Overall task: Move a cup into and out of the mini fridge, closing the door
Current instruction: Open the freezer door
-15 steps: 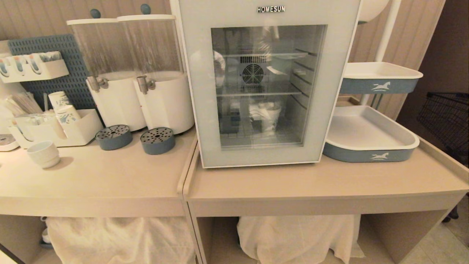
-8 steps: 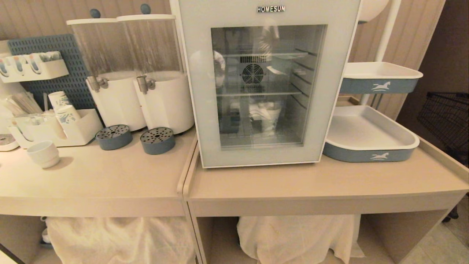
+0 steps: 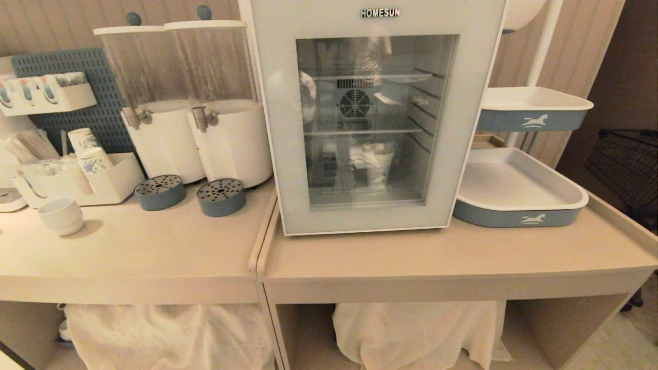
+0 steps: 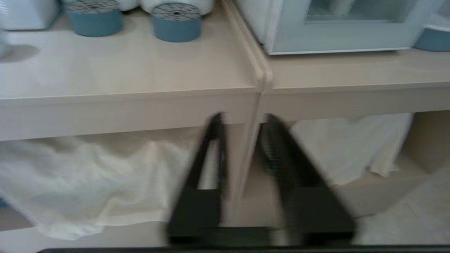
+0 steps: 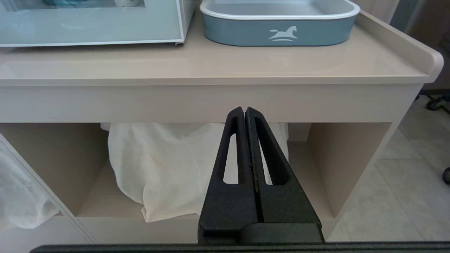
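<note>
Two worktops (image 3: 452, 252) butt edge to edge; the mini fridge (image 3: 378, 118) stands on the right one, door (image 3: 462, 128) closed. The cup (image 3: 379, 163) sits on the fridge floor behind the glass, its lower part seen in the wrist views too. Two drink dispensers (image 3: 195, 103), two blue drip trays (image 3: 221, 197), two horse-marked trays (image 3: 519, 192), one small mug (image 3: 61, 216).

Neither arm shows in the head view. In the wrist views, left gripper (image 4: 242, 121) has fingers spread a little, empty, below and short of the worktop seam. Right gripper (image 5: 244, 110) has fingers pressed together, the worktop's front edge ahead of them and white cloth (image 5: 165, 165) behind.
</note>
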Controlling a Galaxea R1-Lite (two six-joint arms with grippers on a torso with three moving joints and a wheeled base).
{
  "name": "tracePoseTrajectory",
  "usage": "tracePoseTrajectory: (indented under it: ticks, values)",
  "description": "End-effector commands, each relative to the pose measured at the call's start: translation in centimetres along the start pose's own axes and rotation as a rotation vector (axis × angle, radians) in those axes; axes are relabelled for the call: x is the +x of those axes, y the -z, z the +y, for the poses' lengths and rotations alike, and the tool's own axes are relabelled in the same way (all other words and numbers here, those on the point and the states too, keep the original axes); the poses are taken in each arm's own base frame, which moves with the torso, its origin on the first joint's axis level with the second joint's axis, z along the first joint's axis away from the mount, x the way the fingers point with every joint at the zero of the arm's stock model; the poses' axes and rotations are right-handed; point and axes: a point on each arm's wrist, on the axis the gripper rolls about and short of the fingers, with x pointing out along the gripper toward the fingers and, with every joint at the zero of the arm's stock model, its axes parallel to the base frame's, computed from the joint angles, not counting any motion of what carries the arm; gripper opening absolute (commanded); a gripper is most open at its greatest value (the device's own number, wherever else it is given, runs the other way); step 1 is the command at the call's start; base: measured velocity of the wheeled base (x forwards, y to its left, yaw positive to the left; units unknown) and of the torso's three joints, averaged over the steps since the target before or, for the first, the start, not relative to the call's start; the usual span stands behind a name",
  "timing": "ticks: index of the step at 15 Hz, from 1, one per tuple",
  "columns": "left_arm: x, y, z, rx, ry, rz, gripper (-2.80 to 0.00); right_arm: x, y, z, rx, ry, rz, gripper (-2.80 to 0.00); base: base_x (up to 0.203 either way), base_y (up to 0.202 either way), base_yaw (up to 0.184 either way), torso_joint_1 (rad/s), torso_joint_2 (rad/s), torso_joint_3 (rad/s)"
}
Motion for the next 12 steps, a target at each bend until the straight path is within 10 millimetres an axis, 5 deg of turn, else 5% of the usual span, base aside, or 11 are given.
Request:
tracePoseTrajectory:
  ticks: [1,5,12]
  values:
    - [1.1,-0.5,0.1,-0.027,0.047,0.061,0.00,0.0,0.0,0.0,-0.001,-0.001,0.000,-2.80,0.000,0.000,0.000,0.000,0.00,0.000]
    - [3.3,-4.4,-0.2,-0.097,0.210,0.060,0.00,0.0,0.0,0.0,-0.001,-0.001,0.000,-2.80,0.000,0.000,0.000,0.000,0.00,0.000]
    - [11.2,-9.6,-1.4,-0.124,0.308,0.040,0.00,0.0,0.0,0.0,-0.001,-0.001,0.000,-2.80,0.000,0.000,0.000,0.000,0.00,0.000]
